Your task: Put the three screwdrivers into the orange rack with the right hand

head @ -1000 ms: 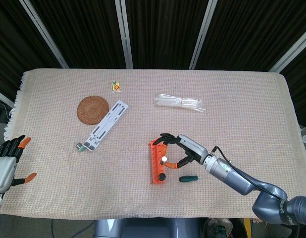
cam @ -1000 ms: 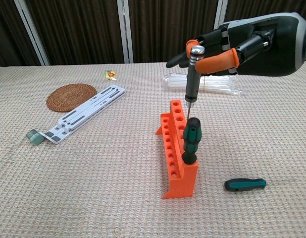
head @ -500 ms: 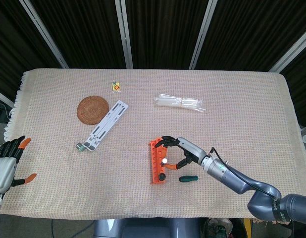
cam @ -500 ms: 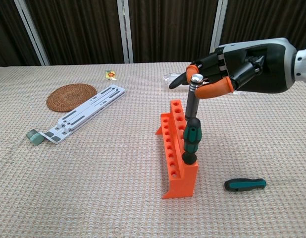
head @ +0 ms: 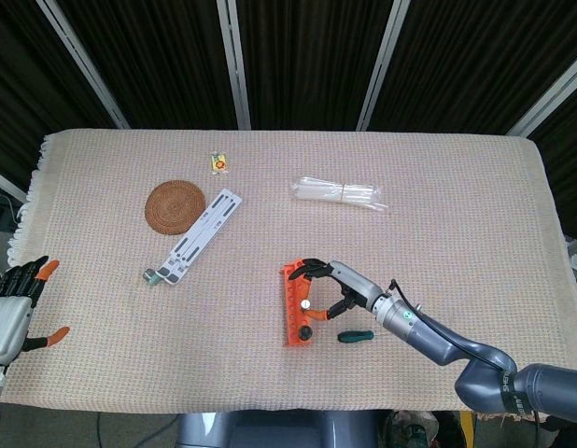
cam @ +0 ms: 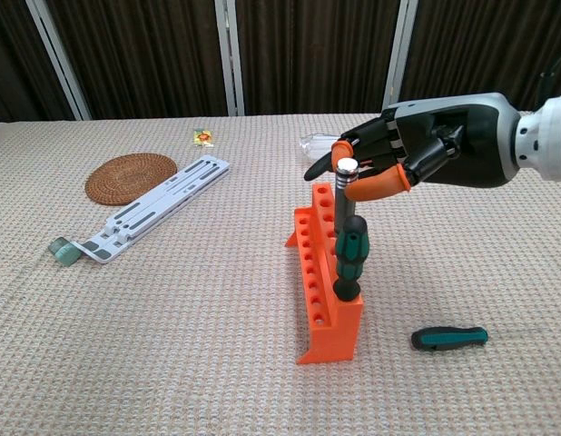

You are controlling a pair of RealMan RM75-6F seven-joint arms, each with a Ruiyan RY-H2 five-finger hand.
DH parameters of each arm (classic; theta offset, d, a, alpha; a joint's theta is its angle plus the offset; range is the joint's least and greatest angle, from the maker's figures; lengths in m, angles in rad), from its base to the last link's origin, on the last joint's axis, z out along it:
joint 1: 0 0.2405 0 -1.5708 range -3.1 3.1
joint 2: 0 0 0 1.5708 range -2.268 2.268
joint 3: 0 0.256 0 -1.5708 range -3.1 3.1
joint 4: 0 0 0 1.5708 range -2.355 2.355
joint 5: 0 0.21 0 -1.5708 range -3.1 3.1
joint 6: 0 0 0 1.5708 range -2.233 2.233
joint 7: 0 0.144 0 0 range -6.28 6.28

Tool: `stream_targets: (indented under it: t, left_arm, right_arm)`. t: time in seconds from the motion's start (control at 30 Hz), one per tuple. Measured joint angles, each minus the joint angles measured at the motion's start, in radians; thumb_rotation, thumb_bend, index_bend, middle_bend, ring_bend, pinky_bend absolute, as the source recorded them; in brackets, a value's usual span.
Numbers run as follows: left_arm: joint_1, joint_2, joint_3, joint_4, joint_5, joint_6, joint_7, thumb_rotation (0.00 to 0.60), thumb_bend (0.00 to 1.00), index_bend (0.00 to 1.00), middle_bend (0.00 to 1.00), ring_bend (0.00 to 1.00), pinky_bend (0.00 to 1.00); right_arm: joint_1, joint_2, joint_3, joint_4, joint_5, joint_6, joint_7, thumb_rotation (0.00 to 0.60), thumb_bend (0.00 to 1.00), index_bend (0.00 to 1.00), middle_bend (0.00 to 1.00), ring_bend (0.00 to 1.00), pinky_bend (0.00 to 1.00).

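Right hand (cam: 403, 163) pinched on the silver-capped screwdriver (cam: 344, 195), upright, tip down in the orange rack (cam: 321, 300). Green-handled screwdriver (cam: 350, 259) already upright in the rack, just in front. Third screwdriver (cam: 449, 338) flat on the cloth, near the rack's right. Left hand (head: 13, 303) at table's edge, fingers apart, holding nothing. Further back: woven coaster (cam: 131, 176), white bracket (cam: 158, 213), plastic packet (head: 340, 193).

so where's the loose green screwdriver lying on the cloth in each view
Head view: the loose green screwdriver lies low in the picture, just right of the orange rack and below the right hand.
Chest view: it lies at lower right on the cloth, right of the rack's near end.
Shared landmark: the orange rack, with a green-handled screwdriver standing in its near end.
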Motion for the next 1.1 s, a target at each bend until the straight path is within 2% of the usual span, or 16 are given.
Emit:
stream_targets:
  t: [0.77,0.83,0.9,1.1]
  left_arm:
    - [-0.004,-0.013,-0.001,0.025,-0.008,-0.014,-0.017,0.600,0.15,0.06,0.00,0.00,0.00]
    - [-0.005,-0.013,0.000,0.027,-0.008,-0.015,-0.017,0.600,0.15,0.06,0.00,0.00,0.00]
    - [-0.005,-0.013,0.000,0.027,-0.008,-0.017,-0.019,0.600,0.15,0.06,0.00,0.00,0.00]
    - [-0.003,-0.015,-0.002,0.030,-0.008,-0.012,-0.021,0.600,0.15,0.05,0.00,0.00,0.00]
  right_arm:
    - [-0.004,-0.045,0.042,0.018,0.078,-0.074,-0.094,0.600,0.44,0.65,0.23,0.00,0.00]
    - [-0.005,-0.047,0.043,0.018,0.080,-0.079,-0.100,0.600,0.44,0.62,0.22,0.00,0.00]
    - [-0.005,-0.047,0.043,0.019,0.080,-0.083,-0.104,0.600,0.41,0.54,0.20,0.00,0.00]
    - [-0.004,-0.034,0.042,0.010,0.056,-0.106,-0.110,0.600,0.23,0.29,0.14,0.00,0.00]
